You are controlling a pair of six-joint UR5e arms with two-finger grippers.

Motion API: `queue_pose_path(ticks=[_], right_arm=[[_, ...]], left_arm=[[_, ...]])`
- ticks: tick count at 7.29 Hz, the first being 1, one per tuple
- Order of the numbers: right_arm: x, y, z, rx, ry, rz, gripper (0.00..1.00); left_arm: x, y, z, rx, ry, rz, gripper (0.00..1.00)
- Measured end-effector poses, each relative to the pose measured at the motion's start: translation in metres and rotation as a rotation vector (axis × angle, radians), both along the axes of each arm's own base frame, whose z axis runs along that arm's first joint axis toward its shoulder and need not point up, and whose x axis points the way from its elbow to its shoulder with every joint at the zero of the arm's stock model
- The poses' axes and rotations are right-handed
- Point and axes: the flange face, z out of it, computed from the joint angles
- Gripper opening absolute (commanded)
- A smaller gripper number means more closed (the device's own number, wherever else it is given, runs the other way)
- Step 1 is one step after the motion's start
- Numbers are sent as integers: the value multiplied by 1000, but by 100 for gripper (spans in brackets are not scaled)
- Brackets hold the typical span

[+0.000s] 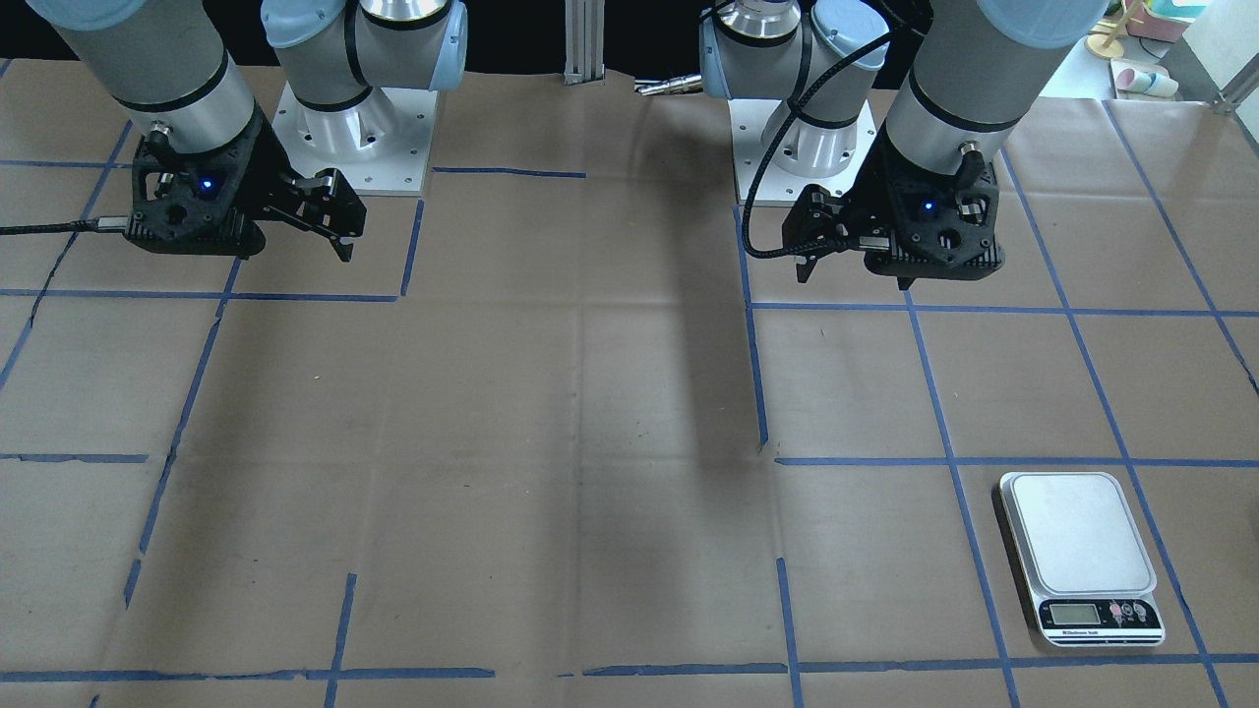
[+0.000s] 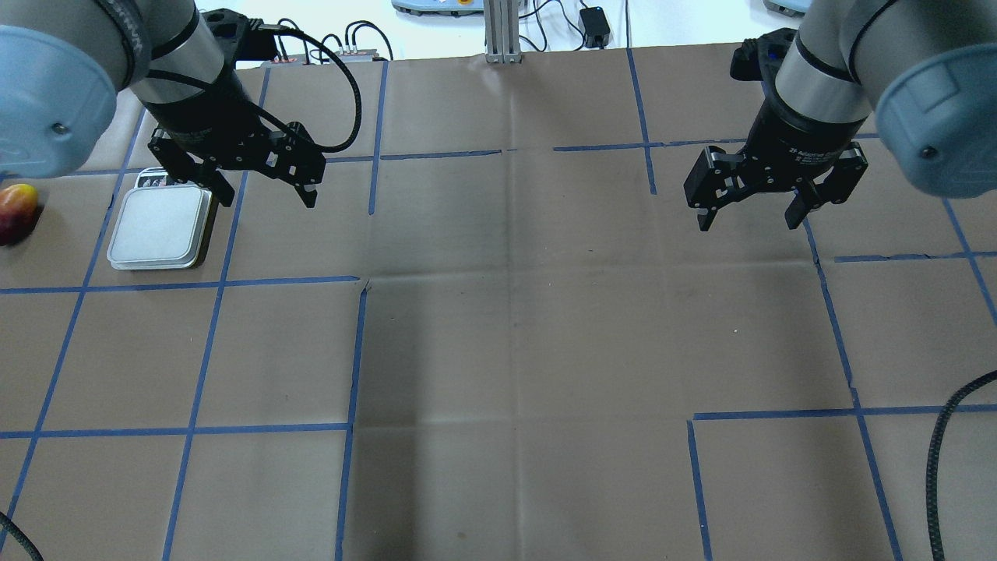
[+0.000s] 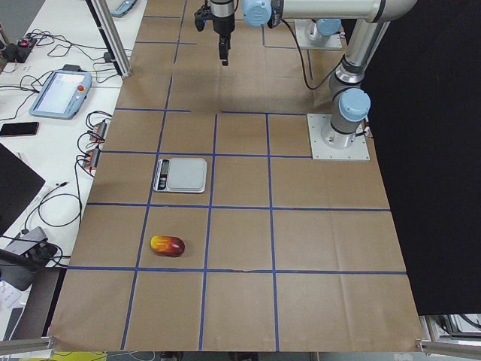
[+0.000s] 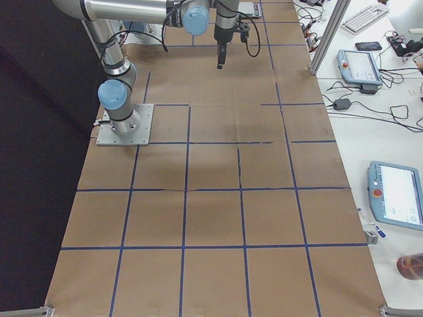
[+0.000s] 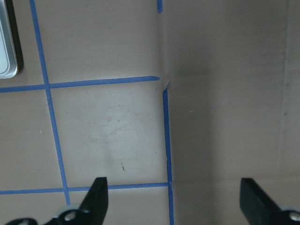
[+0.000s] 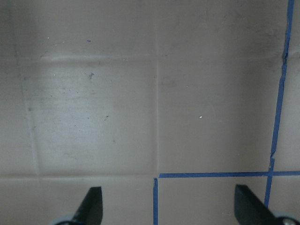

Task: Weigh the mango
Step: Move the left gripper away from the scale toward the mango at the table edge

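Note:
The mango (image 2: 17, 212), dark red fading to yellow-orange, lies on the brown paper at the far left edge of the overhead view. It also shows in the exterior left view (image 3: 167, 245), one grid square nearer than the scale. The silver kitchen scale (image 2: 160, 230) stands bare, between the mango and my left gripper; it also shows in the front-facing view (image 1: 1077, 551). My left gripper (image 2: 269, 195) is open and empty, hanging above the table just right of the scale. My right gripper (image 2: 746, 222) is open and empty, far off on the right side.
Brown paper with a blue tape grid (image 2: 358, 351) covers the table. The two arm bases (image 1: 354, 128) stand on the robot's side. Teach pendants and cables (image 3: 60, 83) lie on the white bench beyond the table's far edge. The scale's corner shows in the left wrist view (image 5: 7, 42).

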Motion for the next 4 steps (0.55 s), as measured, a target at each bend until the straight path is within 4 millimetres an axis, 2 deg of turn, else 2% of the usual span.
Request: queue_pose_path(ticks=[4], right_arm=[[0, 0, 0, 0, 0, 0, 100]], left_arm=[[2, -4, 2, -7, -1, 4, 100]])
